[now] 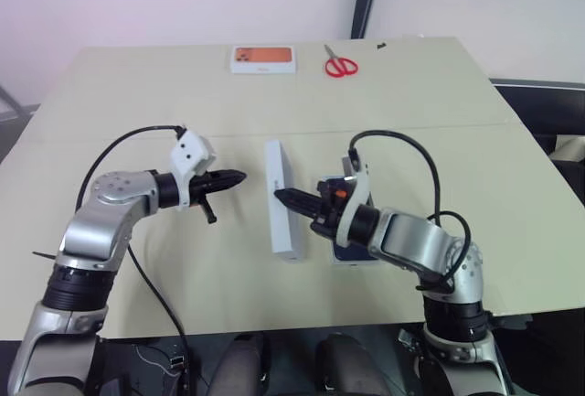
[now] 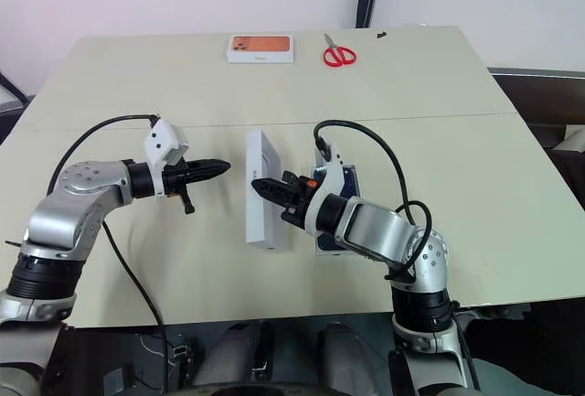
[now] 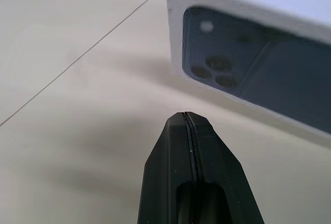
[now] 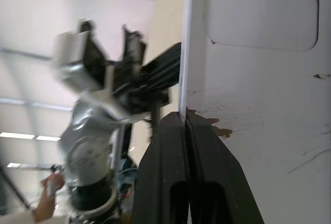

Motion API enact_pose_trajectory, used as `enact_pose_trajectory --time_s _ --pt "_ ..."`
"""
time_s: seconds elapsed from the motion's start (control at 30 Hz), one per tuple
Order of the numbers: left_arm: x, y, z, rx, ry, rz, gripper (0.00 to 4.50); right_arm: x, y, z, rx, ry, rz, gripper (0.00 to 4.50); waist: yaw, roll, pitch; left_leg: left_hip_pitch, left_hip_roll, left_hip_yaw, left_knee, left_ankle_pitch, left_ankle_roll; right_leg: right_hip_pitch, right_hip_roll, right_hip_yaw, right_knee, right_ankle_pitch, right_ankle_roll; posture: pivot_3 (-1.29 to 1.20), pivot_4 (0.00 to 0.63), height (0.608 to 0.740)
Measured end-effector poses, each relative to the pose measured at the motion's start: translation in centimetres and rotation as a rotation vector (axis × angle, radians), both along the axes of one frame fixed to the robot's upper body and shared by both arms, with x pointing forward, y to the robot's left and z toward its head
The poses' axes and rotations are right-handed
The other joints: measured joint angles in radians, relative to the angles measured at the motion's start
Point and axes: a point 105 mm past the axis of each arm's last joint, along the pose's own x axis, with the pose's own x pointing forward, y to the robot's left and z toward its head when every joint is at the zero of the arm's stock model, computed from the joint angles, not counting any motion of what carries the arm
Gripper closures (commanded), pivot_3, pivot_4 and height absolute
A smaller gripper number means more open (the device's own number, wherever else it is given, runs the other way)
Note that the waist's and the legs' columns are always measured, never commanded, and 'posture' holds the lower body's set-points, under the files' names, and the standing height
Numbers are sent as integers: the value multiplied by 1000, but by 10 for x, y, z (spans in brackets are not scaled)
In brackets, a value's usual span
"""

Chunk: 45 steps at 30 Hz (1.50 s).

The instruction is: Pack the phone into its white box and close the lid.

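The lid is held on edge by my right gripper above the middle of the table. Its printed face with the dark blue phone picture is turned toward my left gripper, which is shut and hovers a short way to its left. My right gripper is shut, and its tip is at the lid's pale inner side. The dark blue phone lies flat under my right forearm, mostly hidden. A white rim around it looks like the white box.
A white box with an orange picture and red scissors lie at the table's far edge. A seam crosses the tabletop. A person's hand is in the background of the right wrist view.
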Motion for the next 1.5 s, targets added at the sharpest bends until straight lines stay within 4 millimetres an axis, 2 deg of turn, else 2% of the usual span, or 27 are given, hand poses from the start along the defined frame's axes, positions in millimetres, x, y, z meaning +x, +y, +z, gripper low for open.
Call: enact_pose_trajectory --time_s 0.07,0.17,0.2,0.3,0.5,0.67,0.73,0.9,1.03,1.13,1.23,1.33,1.37,1.5 --pt "-3 -6 -2 8 5 -30 4500 3 -12 -8 -35 23 -44 4448 -2 0 0 0 0 0 0 0 0 0 0 0 0 0 0 0 150 740" --pt "-6 -14 -8 22 27 -68 4500 4 -19 -8 -38 25 -63 4448 -6 0 0 1 0 0 -1 -1 1 0 0 0 0 0 0 0 150 740" --pt "-7 -16 -10 26 32 -81 4500 4 -20 -8 -38 25 -66 4195 -7 1 0 1 0 0 -1 -1 2 0 0 0 0 0 0 0 150 740" --pt "-10 -25 -11 27 36 -121 4500 6 -25 -9 -54 29 -85 3145 -5 1 0 0 0 0 -1 -1 2 0 0 0 0 0 0 0 150 740" --pt "-15 -46 -15 67 32 -214 4500 13 -39 -6 -118 -12 -79 57 -6 1 0 0 0 1 -1 -1 2 1 0 1 0 0 0 0 150 740" --pt "-18 -81 -16 99 -2 -323 4500 34 -71 29 -252 -158 -62 57 4 1 0 0 0 1 0 -2 4 1 0 0 -2 0 0 0 150 740" --pt "-17 -97 -15 98 -21 -359 4500 37 -83 37 -308 -188 -55 57 10 1 0 0 0 1 0 -3 5 2 0 0 -3 0 0 0 150 740" --pt "-13 -127 -14 89 -37 -404 4500 38 -117 33 -530 -204 -64 57 22 1 0 -1 0 2 0 -4 6 3 0 1 -4 0 0 0 150 740" --pt "-17 -140 -14 93 -44 -452 4500 47 -145 27 -741 -250 -111 57 22 1 0 -1 0 2 0 -4 7 2 0 1 -4 0 0 0 150 740" --pt "-15 -141 -12 92 -59 -453 4500 50 -154 22 -862 -301 -100 962 20 1 0 -1 0 2 0 -4 7 2 1 1 -4 0 0 0 150 740" --pt "-10 -135 -4 58 -68 -412 4500 52 -157 21 -964 -378 -69 2504 23 1 0 -1 0 2 1 -4 6 2 1 1 -4 0 0 0 150 740" --pt "0 -119 3 54 -76 -342 4500 52 -163 23 -1095 -469 -17 4126 23 1 0 -1 0 2 1 -4 6 2 0 1 -4 0 0 0 150 740" --pt "2 -111 3 69 -80 -324 4500 52 -166 24 -1162 -516 13 4454 24 1 0 -1 0 1 1 -4 6 2 0 1 -4 0 0 0 150 740" --pt "-2 -81 -6 165 -54 -305 4500 43 -167 18 -1367 -683 207 4454 23 1 0 -1 0 1 0 -3 6 1 0 1 -4 0 0 0 150 740"
